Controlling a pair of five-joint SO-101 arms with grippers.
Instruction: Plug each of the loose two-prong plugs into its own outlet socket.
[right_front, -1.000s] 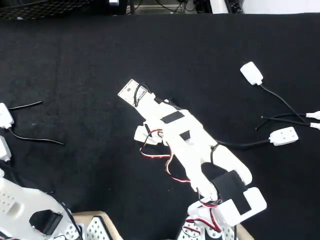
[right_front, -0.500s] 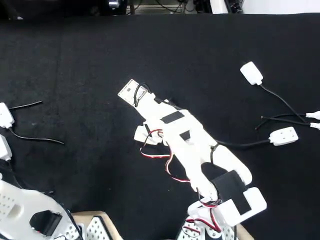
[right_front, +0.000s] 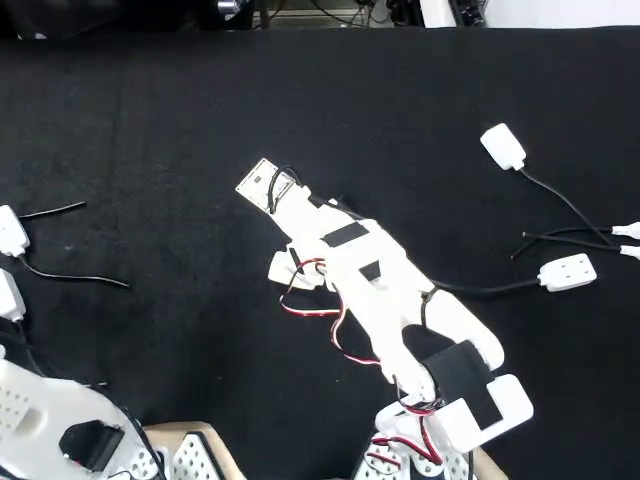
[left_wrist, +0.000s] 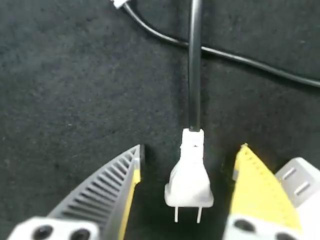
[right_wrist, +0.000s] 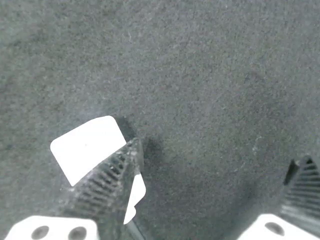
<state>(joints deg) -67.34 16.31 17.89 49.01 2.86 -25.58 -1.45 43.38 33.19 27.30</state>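
In the left wrist view a white two-prong plug lies on the black cloth with its black cord running away from it. My left gripper is open around it, one finger on each side and neither touching. A white outlet socket lies just outside the yellow finger. My right gripper is open just above the cloth, with a flat white piece partly behind one finger. From above, another socket and a white block lie at the right.
The right arm stretches across the table's middle. The left arm's body sits at the front left corner. White pieces with thin black cords lie at the left edge. More cords trail to the right edge.
The left arm's body has shifted a little lower in the high view. The right arm and the loose pieces have stayed where they were.
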